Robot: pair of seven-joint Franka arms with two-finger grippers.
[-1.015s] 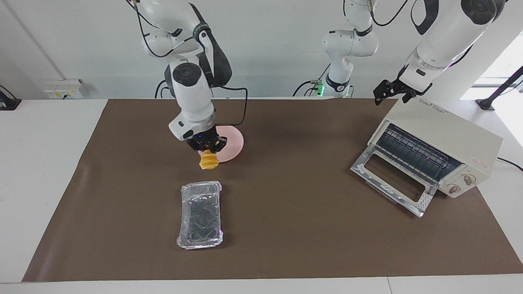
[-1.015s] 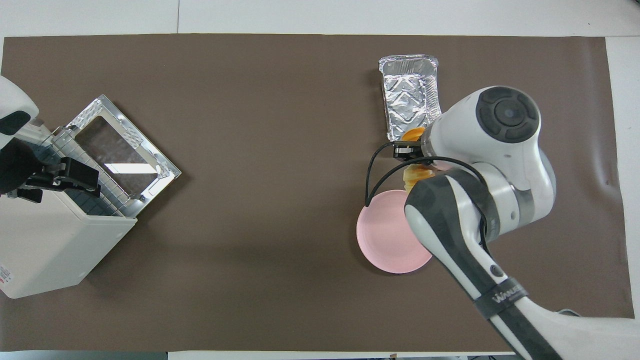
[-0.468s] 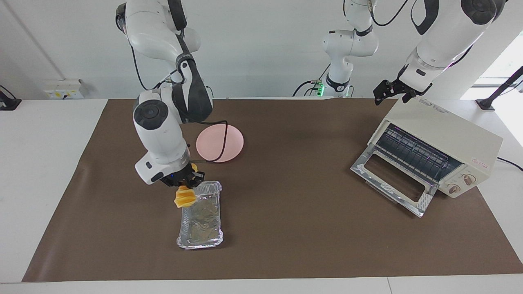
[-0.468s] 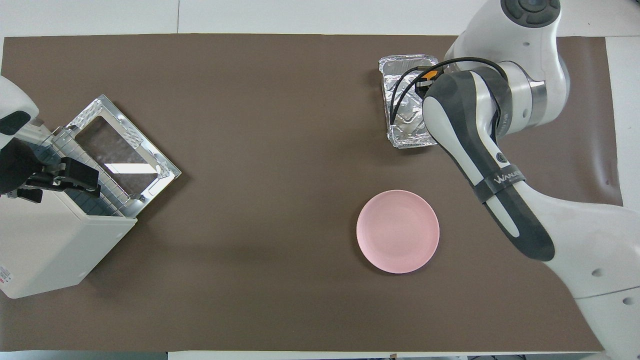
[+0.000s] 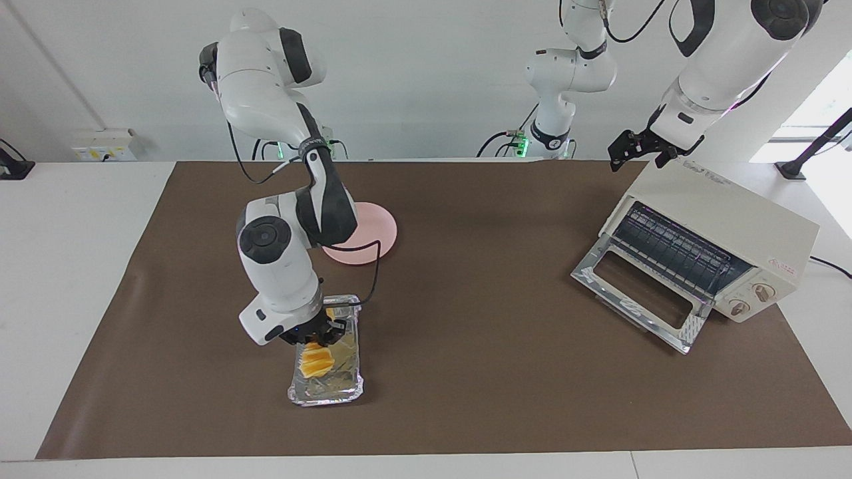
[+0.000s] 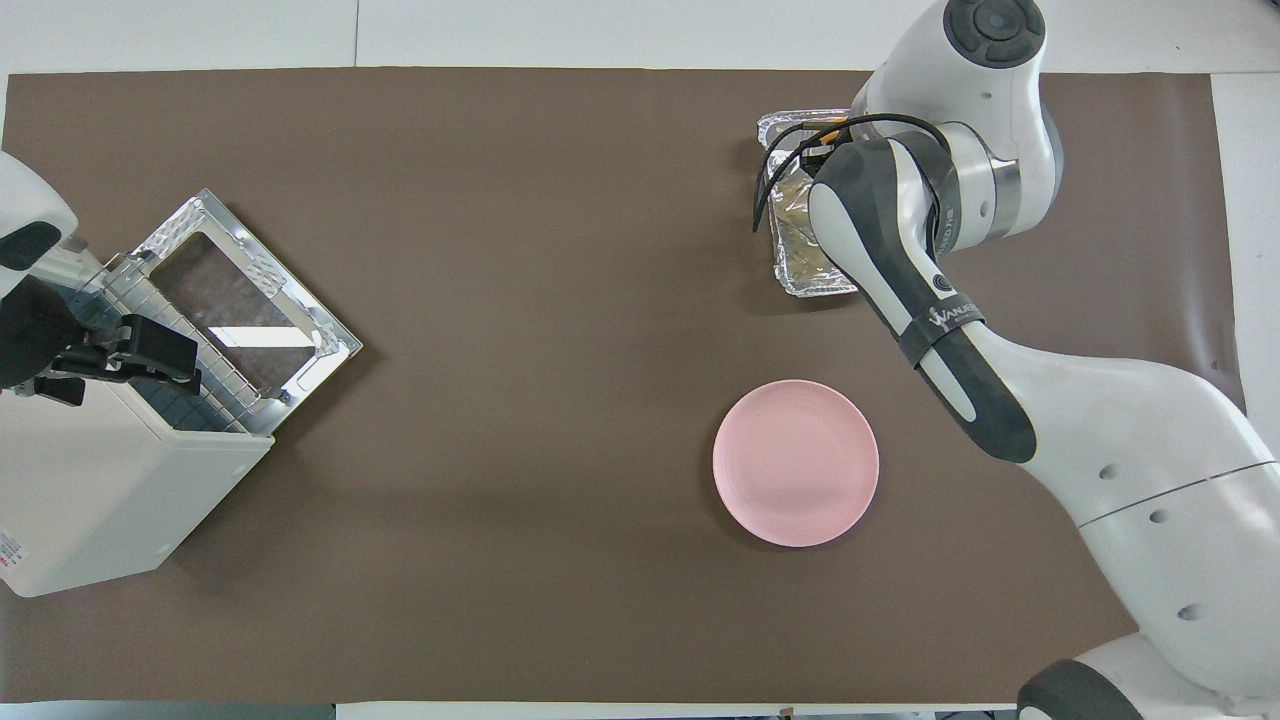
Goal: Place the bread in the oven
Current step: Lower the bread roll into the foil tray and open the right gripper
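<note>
The right gripper is closed on the single bread, a small golden ridged loaf hanging from its fingertips. It sits low in the lower-left part of the facing view, over the one foil tray; whether the loaf already touches the tray floor cannot be told. In the overhead view the right arm comes in from the bottom right and covers the gripper and most of the tray in the upper right of the frame, so only a sliver of orange shows there.

One round pink plate lies bare just above the tray in the facing view, partly covered by the arm's elbow; it sits right of centre, toward the bottom, in the overhead view.

The left gripper hangs at the upper right of the facing view, over the top edge of the one oven, fingers spread wide and holding nothing; this arm waits. In the overhead view it shows at the left edge, over the oven. The oven's glass door is dropped open toward the frame's middle, the wire rack is visible inside, and two knobs sit at its lower right corner.

Everything rests on one brown mat.
</note>
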